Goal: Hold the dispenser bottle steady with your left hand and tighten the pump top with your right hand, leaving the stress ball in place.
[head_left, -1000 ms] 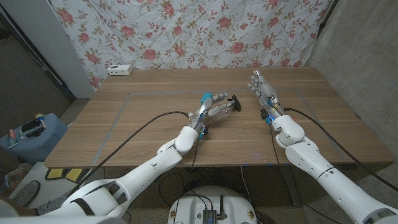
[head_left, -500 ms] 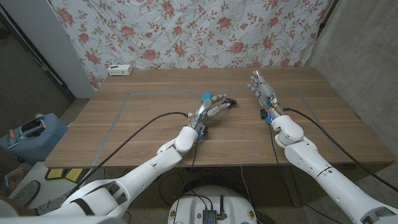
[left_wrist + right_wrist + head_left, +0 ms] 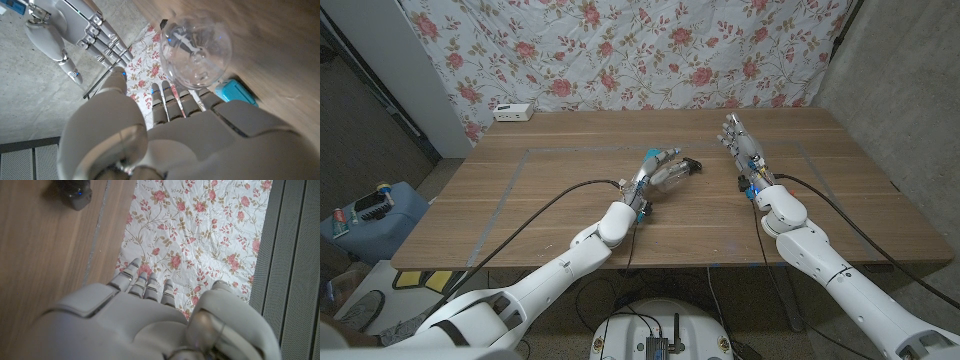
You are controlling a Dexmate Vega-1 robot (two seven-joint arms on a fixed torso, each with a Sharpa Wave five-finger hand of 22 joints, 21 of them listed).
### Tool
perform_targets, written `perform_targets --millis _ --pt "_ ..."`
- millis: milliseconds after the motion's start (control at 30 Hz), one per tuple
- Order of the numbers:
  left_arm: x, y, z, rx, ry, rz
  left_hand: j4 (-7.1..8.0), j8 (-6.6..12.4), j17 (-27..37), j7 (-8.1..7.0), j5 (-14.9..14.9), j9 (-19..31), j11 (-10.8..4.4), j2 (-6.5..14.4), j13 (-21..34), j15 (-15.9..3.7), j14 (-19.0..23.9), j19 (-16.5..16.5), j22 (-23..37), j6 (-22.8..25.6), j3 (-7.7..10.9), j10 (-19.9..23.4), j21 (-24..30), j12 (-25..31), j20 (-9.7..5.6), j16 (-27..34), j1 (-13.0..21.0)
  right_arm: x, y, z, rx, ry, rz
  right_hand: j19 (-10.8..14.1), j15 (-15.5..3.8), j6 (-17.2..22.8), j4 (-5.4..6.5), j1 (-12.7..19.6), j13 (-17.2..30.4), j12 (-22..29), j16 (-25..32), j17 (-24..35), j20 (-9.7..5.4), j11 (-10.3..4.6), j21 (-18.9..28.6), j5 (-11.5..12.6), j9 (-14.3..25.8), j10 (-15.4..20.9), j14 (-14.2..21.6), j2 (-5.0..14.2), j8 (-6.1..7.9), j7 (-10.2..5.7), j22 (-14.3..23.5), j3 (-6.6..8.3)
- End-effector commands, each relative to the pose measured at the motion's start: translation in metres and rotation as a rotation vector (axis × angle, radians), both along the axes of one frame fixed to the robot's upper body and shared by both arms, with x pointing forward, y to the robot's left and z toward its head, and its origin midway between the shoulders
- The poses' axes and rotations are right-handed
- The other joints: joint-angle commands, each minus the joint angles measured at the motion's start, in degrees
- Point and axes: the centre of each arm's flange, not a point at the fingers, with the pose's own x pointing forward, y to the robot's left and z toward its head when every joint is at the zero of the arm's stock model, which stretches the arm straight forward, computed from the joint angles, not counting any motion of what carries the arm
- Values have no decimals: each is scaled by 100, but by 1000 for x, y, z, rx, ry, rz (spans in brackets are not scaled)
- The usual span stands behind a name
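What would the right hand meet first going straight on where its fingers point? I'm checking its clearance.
Probably nothing: the right hand points along bare table toward the floral cloth; depth is unclear.

Head camera high over table (image 3: 520,200), wrist cameras close behind each robot hand

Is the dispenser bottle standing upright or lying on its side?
On its side: the clear dispenser bottle is beside the left hand, black pump top pointing sideways.

Your left arm reaches to mid-table, its left hand (image 3: 660,168) part open with fingers (image 3: 172,97) extended beside a clear object; your right hand (image 3: 742,142) stands apart, fingers straight, holding nothing.
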Motion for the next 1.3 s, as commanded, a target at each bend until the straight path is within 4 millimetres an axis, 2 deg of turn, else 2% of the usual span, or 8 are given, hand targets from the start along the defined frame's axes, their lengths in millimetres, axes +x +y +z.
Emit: perform_targets --millis 33,567,633,900,1300 --pt "-7 9 14 -57 -25 -24 49 -23 17 8 21 16 34 80 3 -457 -120 -47 33 -72 -23 -132 16 -32 -131 -7 -139 3 4 1 -9 -1 11 -24 -31 15 37 -40 11 41 -21 19 -205 -23 24 31 2 -50 -41 22 21 -29 16 -12" --pt "-13 43 26 -134 -21 -24 220 -32 21 89 21 16 246 304 3 -235 -527 -169 37 -280 -46 -507 19 -39 4 -15 -474 9 12 10 -55 -3 39 -6 -42 -26 81 -162 12 45 -26 26 -170 -58 44 36 2 -84 -111 26 17 -94 18 -56" --pt "-13 47 27 -143 -20 -27 251 -39 24 150 27 16 309 373 3 -172 -615 -195 38 -351 -34 -595 19 -41 72 -13 -526 10 13 11 -61 -3 37 -1 -42 -33 88 -180 12 46 -27 27 -165 -57 47 37 3 -86 -121 26 15 -103 18 -62" --pt "-13 68 33 -159 -20 -32 272 -48 18 214 27 15 259 437 2 -84 -826 -213 37 -523 -34 -839 30 -54 64 -21 -621 12 19 17 -78 -3 28 -1 -45 -85 112 -250 12 37 -21 30 -139 -94 49 42 3 -126 -135 23 3 -142 19 -90" --pt "-13 94 34 -190 -8 -44 324 -44 23 293 27 14 319 503 2 34 -1066 -293 38 -682 -47 -1039 20 -41 76 -22 -766 15 24 27 -82 -18 26 31 -32 -140 136 -340 11 37 -15 30 -121 -88 63 52 3 -164 -152 14 0 -156 20 -128"
